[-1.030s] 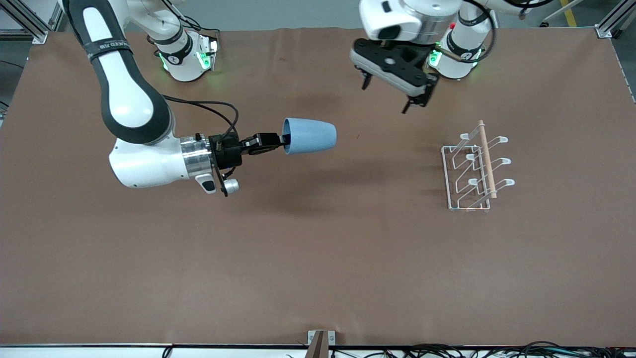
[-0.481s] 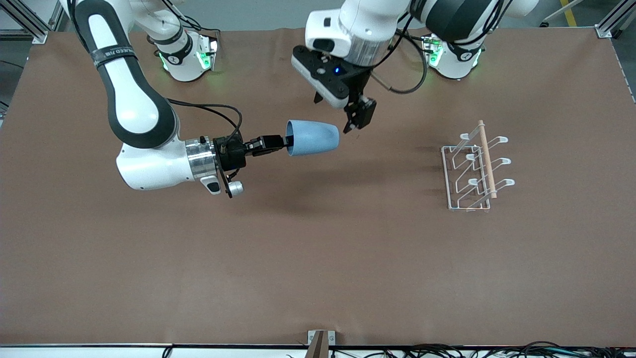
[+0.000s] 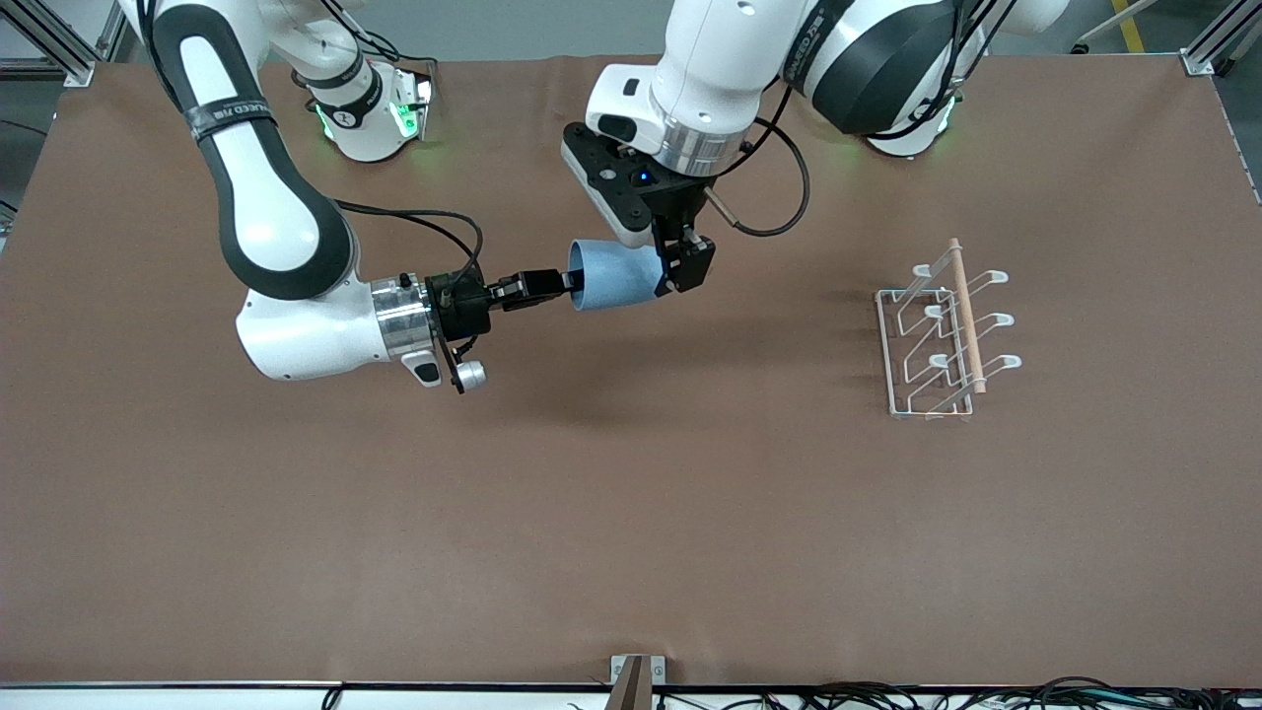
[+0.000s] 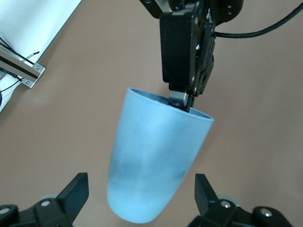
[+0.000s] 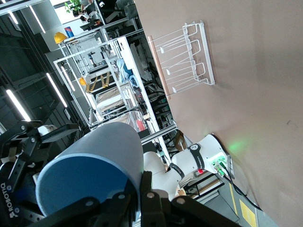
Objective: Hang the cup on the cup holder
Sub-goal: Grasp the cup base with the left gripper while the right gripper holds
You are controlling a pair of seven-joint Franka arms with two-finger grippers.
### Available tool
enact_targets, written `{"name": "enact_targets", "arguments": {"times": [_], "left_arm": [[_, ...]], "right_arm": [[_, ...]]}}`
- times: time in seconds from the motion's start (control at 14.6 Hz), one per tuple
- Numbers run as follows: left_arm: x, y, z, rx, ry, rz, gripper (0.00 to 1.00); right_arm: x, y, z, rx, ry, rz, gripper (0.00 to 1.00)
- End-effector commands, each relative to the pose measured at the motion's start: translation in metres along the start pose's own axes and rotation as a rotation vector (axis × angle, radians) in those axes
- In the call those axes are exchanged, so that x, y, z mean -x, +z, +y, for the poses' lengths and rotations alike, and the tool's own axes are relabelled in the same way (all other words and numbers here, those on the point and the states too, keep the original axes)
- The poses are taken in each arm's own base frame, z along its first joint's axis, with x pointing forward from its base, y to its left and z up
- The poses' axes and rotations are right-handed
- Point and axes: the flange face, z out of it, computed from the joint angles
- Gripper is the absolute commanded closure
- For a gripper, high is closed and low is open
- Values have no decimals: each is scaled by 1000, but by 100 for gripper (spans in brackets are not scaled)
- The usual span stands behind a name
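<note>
Right pincer (image 3: pixel 570 283) clamped, wrist level in mid-air, left pincer (image 3: pixel 659 264) spread wide, pointing down

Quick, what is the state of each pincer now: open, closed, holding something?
Left pincer: open, its fingers astride the light-blue cup, not closed on it.
Right pincer: closed on the cup's rim, holding it in the air.

cup (image 3: pixel 616 276) is up over the middle of the tabletop (image 3: pixel 631 532), between both end effectors. cup holder (image 3: pixel 942 335) sits on the tabletop toward the left arm's end, well apart.
</note>
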Motion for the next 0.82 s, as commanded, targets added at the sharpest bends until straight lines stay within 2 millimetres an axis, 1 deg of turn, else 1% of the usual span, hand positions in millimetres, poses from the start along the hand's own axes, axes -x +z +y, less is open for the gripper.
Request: {"name": "enact_targets", "arguments": {"times": [0.0, 0.07, 0.14, 0.27, 0.48, 0.62, 0.69, 0.76], "left_arm": [[-7, 16, 4, 0, 62, -15, 1], [-7, 25, 2, 5, 87, -26, 1], [-7, 28, 2, 7, 105, -31, 2], [-7, 35, 0, 13, 137, -38, 10], [-7, 39, 0, 16, 161, -43, 15], [-7, 46, -1, 20, 178, -48, 27], [-8, 47, -2, 19, 192, -42, 36], [-8, 47, -2, 17, 195, -38, 40]], "right_arm": [[4, 2, -1, -24, 4, -5, 99], [5, 3, -1, -23, 4, -8, 99], [5, 3, -1, -23, 4, -8, 99], [5, 4, -1, -22, 8, -10, 99], [7, 7, -1, -24, 8, -28, 99], [7, 7, 0, -24, 9, -30, 99], [7, 8, 0, -24, 10, -35, 98], [9, 12, -2, -24, 6, -43, 98]]}}
